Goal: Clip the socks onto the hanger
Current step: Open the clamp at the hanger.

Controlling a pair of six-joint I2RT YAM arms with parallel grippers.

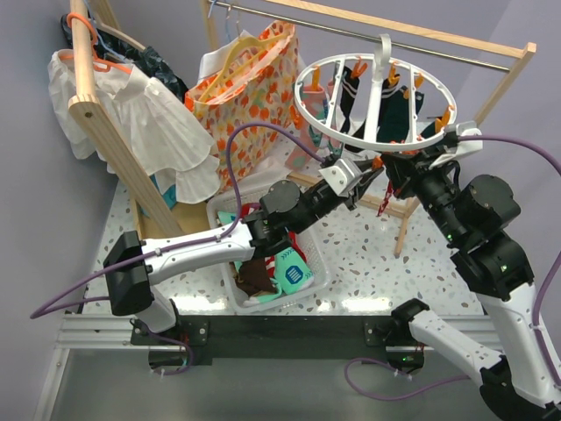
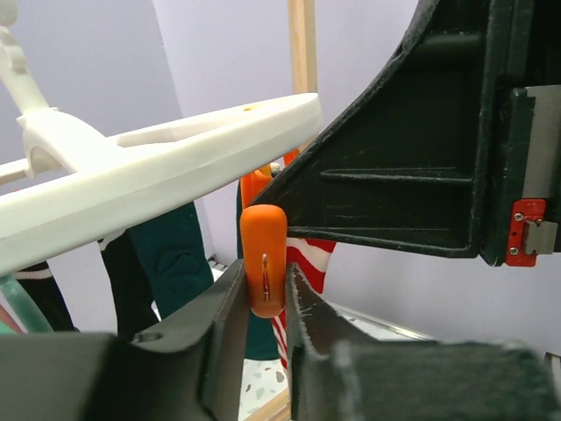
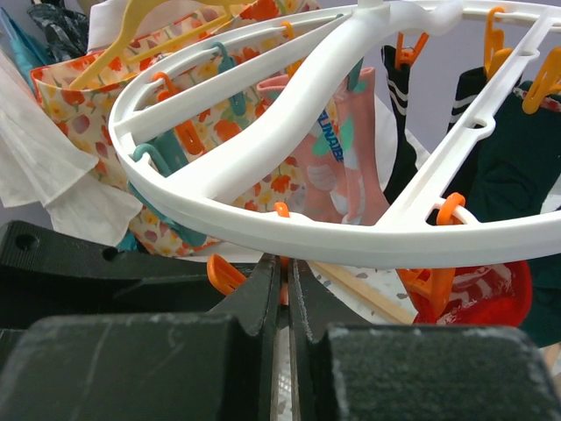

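Terrazzo tabletop [image 1: 368,254], crowded; smooth white hanger [image 3: 351,239] rim close above. Left gripper [image 2: 266,285] clamped on glossy orange clip [image 2: 263,237]; right gripper [image 3: 282,281] closed.

Looks bright and evenly lit from overhead, throws only faint soft shadows on the table [image 1: 368,263], leaves mild sheen on the white hanger [image 3: 263,167], blurs along both wrist views' bottom edges.
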